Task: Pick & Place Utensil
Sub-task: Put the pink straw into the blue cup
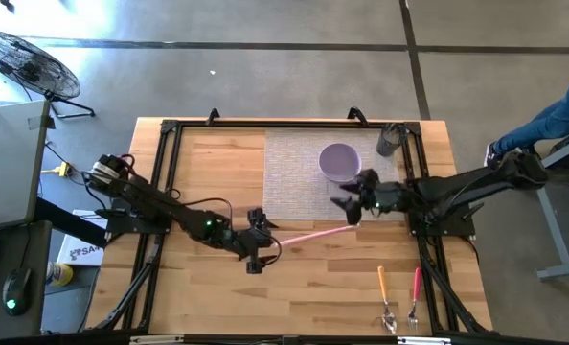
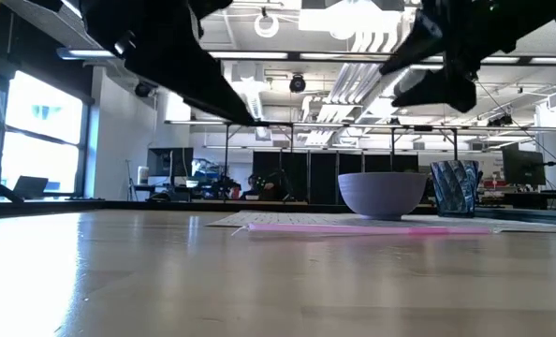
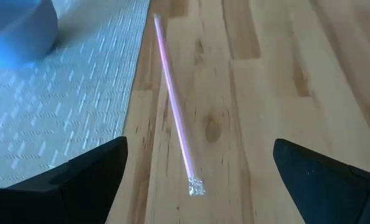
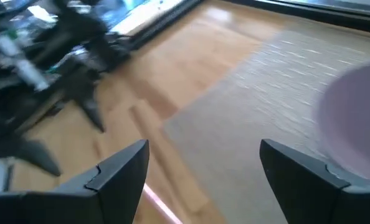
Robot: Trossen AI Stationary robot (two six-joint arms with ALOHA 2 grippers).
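Lying at frame centre, the thin pink utensil point(image 1: 315, 232) looks light, stiff, best pinched mid-handle; left gripper point(image 1: 256, 251) and right gripper point(image 1: 350, 206) both spread wide

Seen from directly overhead, the high view takes in the whole wooden table point(image 1: 208, 182), both arms and the floor around it. The low view sits at tabletop level, close to the boards, facing across them into the room behind. The left wrist view looks steeply down from close range past two dark fingers point(image 3: 79, 177) at the pink utensil point(image 3: 175, 109) and the woven mat point(image 3: 60, 118) edge. The right wrist view angles forward over the same mat toward the left arm. All four views share the pink utensil, the mat and the lavender bowl point(image 1: 340, 161), which the low view shows side-on.
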